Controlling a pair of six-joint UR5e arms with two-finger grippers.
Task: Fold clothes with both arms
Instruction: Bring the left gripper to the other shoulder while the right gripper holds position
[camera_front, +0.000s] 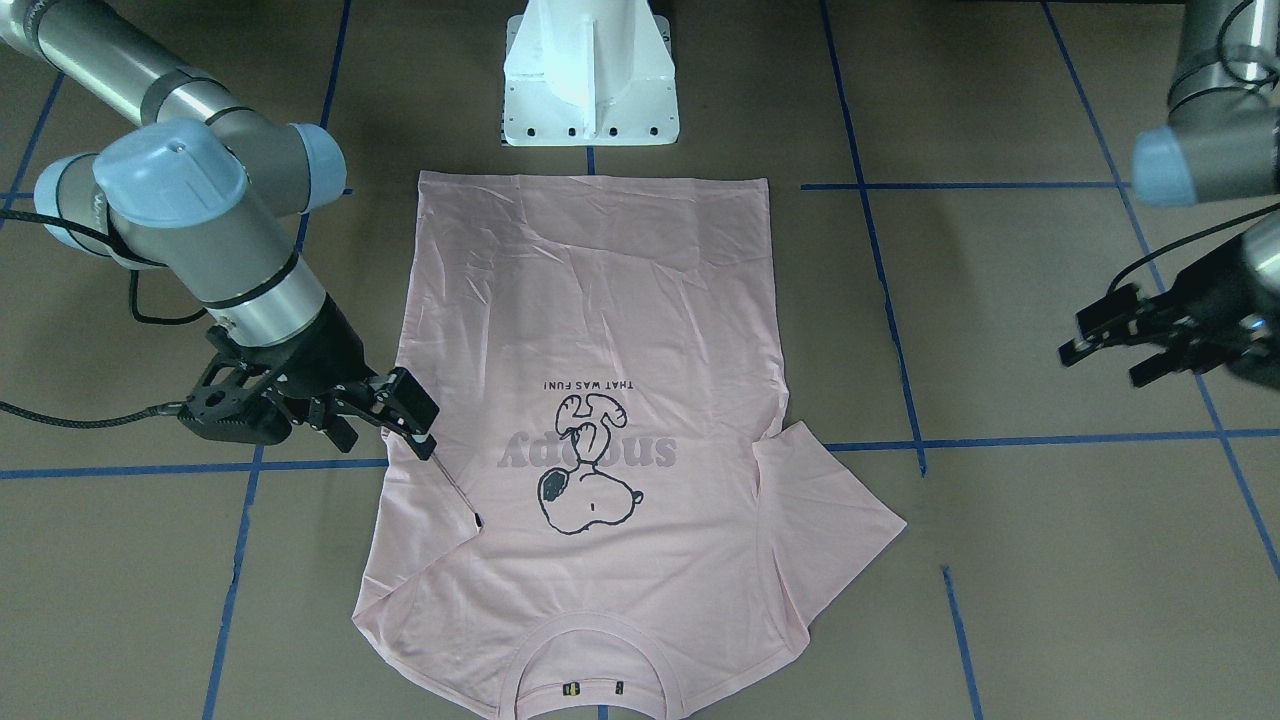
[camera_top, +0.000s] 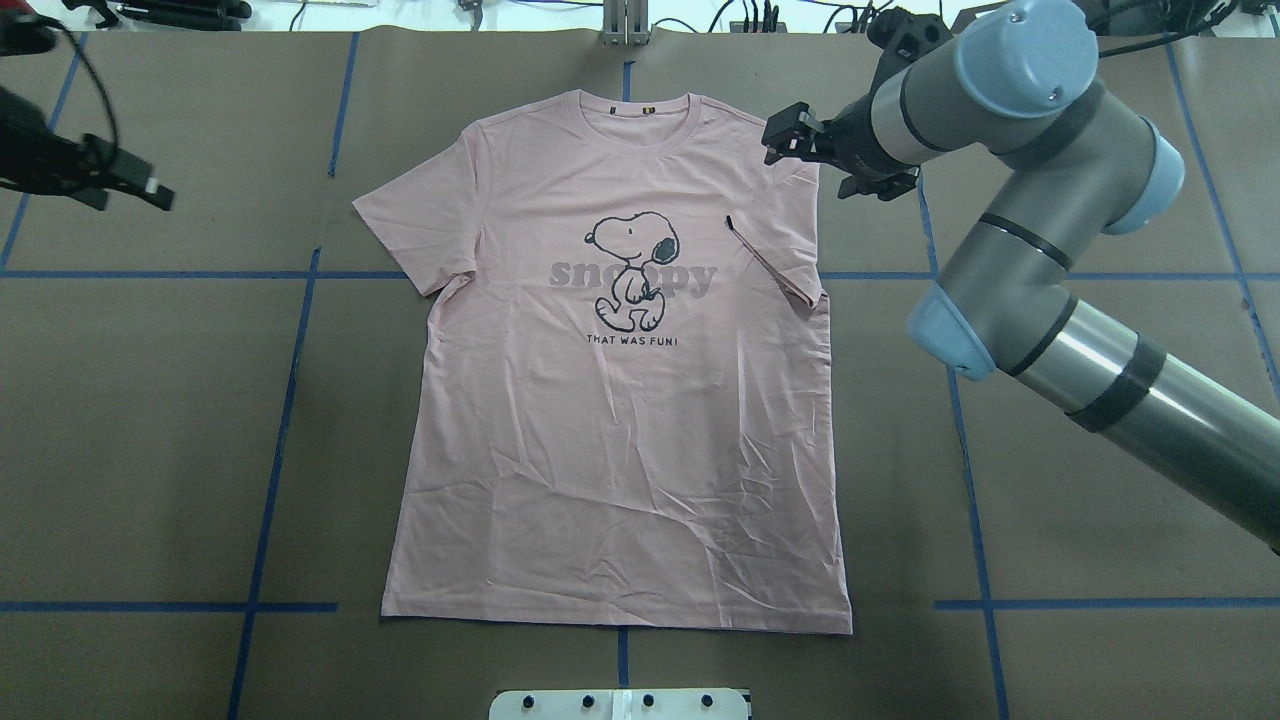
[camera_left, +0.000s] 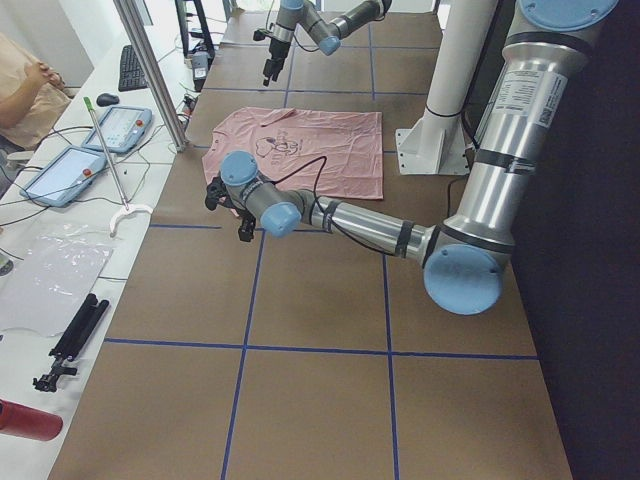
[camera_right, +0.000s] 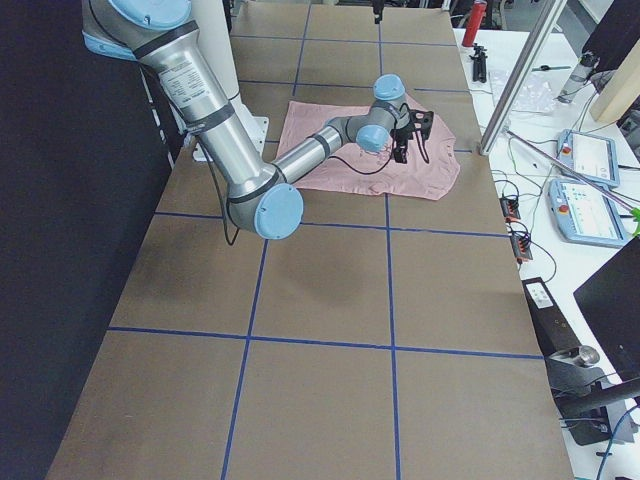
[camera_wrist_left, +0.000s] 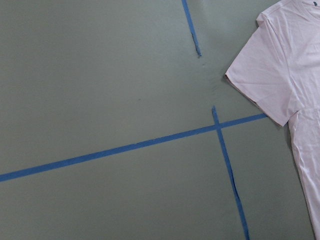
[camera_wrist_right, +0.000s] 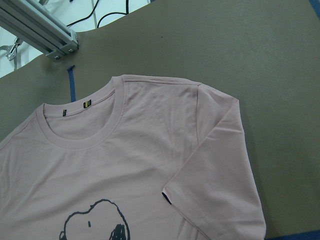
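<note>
Overhead exterior view: you see the shirt (camera_top: 620, 450) flat and print-up in the middle of the bench (camera_top: 150, 450), one sleeve (camera_top: 775, 240) folded inward. Your right pincer (camera_top: 795, 145) hovers released beside that shoulder. Your left pincer (camera_front: 1105, 360), also released, hangs well apart.

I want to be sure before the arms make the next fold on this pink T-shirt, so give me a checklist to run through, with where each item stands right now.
1. T-shirt flat, print up, hem straight: ok.
2. Sleeve on the robot's right folded in over the body: ok.
3. Sleeve on the robot's left folded in: not ok, it lies spread on the table.
4. Right gripper open, holding no cloth: ok.
5. Left gripper open, off the shirt: ok.
6. Right gripper's clearance above the cloth: ok, well clear.
</note>
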